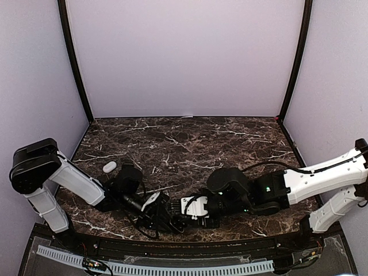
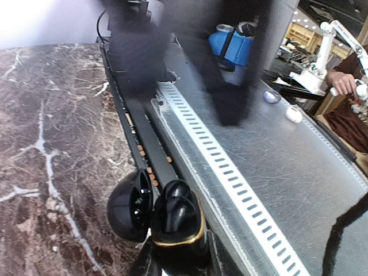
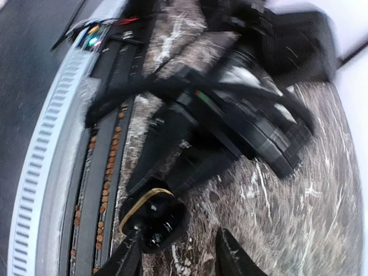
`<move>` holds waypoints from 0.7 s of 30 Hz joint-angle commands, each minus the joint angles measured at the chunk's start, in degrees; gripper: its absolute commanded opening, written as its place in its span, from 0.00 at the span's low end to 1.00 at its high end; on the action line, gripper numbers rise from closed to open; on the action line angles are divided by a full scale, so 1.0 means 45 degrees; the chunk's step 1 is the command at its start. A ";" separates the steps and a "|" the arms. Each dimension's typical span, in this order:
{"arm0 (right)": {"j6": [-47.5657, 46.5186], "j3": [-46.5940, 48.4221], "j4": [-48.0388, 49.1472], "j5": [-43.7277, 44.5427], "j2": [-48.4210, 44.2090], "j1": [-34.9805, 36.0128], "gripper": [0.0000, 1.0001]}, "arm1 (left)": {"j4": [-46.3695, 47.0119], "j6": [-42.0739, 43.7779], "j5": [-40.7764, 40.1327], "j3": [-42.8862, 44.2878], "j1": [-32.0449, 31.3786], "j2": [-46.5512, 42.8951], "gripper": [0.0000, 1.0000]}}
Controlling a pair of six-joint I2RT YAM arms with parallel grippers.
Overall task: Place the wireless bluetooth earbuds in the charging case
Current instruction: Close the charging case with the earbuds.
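Working this close to the near edge of the table (image 1: pixel 190 138) is your main hazard. The black charging case (image 2: pixel 175 230), gold-rimmed with its lid (image 2: pixel 129 210) hinged open to one side, sits right beside the black rail (image 2: pixel 144 155) and the slotted strip (image 2: pixel 230 178). Anything that slips there probably ends up in the rail or off the table. Your left jaws are pressed in on the case body, pinching it. Your right jaws stand spread just beside it, with part of it visible between them.

Glossy black humps in the case mouth look like the earbuds (image 2: pixel 172 208) — you cannot tell whether they are fully seated. A nudge from the right side could twist the case in its pinch or knock the lid, and the two wrists are near enough to clash. A small white oval thing (image 1: pixel 109 167) lies well apart, by the left arm (image 1: pixel 75 181).

The table is dark, marble-patterned and white-veined, walled by pale lilac panels (image 1: pixel 184 57). Beyond the strip you see a metal bench (image 2: pixel 299 172) and a busy workshop.
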 commanded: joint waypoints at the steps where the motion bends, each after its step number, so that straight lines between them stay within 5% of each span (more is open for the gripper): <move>1: 0.3257 -0.1534 0.2764 -0.0170 -0.1044 -0.1192 0.43 | 0.1496 0.0072 -0.0963 -0.0589 0.0015 -0.0808 0.06; 5: 0.5611 -0.2345 0.3792 0.0227 -0.0990 -0.2203 0.31 | 0.1738 0.0140 -0.1411 -0.0797 0.0015 -0.1098 0.06; 9: 0.6843 -0.2410 0.4015 0.1034 0.0059 -0.2442 0.01 | 0.1944 0.0092 -0.1537 -0.0957 0.0013 -0.1293 0.06; 21: 0.8104 -0.2028 0.6624 -0.3160 0.2735 -0.2561 0.00 | 0.2613 0.0089 -0.2107 -0.1324 0.0026 -0.1538 0.06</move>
